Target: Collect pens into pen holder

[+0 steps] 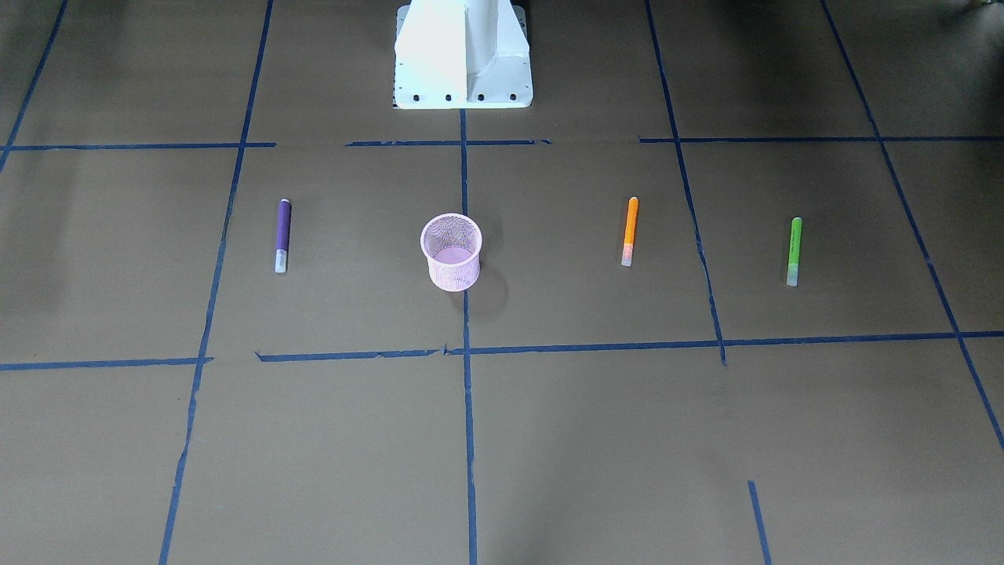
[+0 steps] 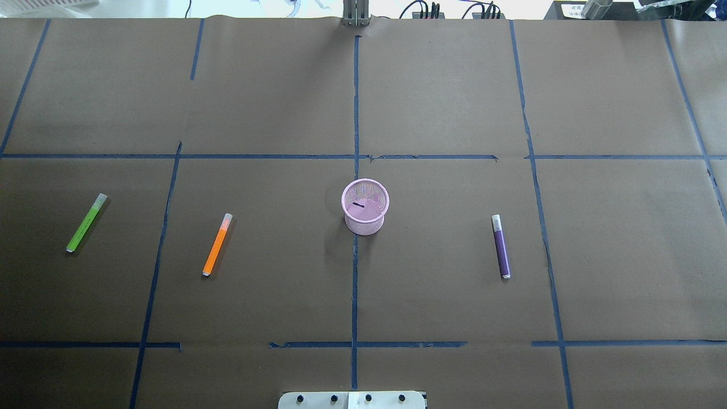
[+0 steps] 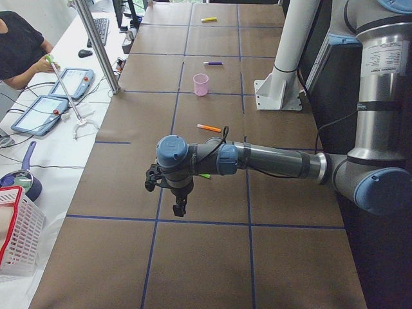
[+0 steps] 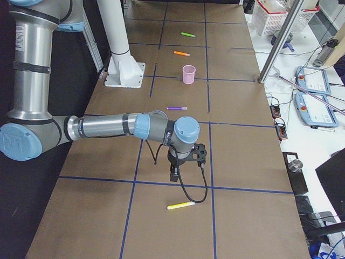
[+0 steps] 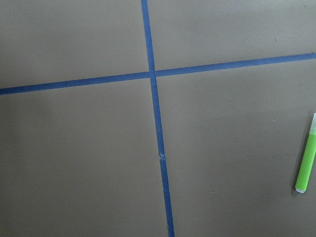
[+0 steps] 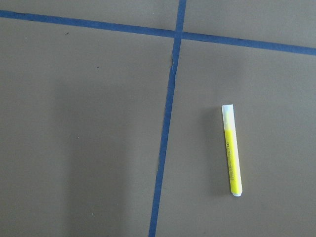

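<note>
Overhead exterior shows the pen holder (image 2: 365, 215) holding no pen. The purple pen (image 2: 500, 246), orange pen (image 2: 217, 245) and green pen (image 2: 86, 222) lie apart from it, all still to collect. I cannot tell how my left claw (image 3: 179, 207) or right claw (image 4: 174, 174) stands.

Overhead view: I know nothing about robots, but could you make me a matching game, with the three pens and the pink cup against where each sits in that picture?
Things:
1. green pen
2. orange pen
3. purple pen
4. pen holder

Places in the overhead view:
A. standing upright in the middle
B. lying to the right of the cup
C. lying farthest left
D. lying just left of the cup

Pairs: 1-C, 2-D, 3-B, 4-A
</note>
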Robot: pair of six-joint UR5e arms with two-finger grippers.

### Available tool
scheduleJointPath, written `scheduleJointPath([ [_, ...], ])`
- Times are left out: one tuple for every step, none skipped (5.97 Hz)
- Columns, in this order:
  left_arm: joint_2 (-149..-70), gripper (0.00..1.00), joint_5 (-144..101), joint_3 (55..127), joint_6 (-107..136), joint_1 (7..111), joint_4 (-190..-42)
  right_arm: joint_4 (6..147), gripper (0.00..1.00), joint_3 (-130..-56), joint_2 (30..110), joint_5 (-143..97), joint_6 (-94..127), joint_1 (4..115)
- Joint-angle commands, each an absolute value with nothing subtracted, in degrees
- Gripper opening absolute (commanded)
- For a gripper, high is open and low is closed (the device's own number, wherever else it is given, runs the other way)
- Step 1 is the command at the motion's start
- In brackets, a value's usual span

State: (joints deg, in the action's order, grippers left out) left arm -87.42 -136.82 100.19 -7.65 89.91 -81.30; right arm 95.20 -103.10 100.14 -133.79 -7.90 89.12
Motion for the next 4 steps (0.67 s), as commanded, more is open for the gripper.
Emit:
scheduleJointPath([
  [-86.84,1.0,-136.67,101.24,-7.65,89.56,-81.21,94.31,1.0,-103.18,100.46,-134.12,-7.92,89.3],
  [-86.75,1.0,-136.84,101.25,-7.47,89.65,-81.21,94.31,1.0,-103.1,100.55,-134.99,-7.74,89.3],
  [-86.23,1.0,-137.11,101.34,-7.47,89.56,-81.56,94.31,1.0,-102.92,100.55,-134.91,-7.65,89.3],
  [-85.35,1.0,-136.94,101.86,-7.47,89.47,-81.56,94.31,1.0,-103.01,100.55,-134.56,-7.56,89.3],
])
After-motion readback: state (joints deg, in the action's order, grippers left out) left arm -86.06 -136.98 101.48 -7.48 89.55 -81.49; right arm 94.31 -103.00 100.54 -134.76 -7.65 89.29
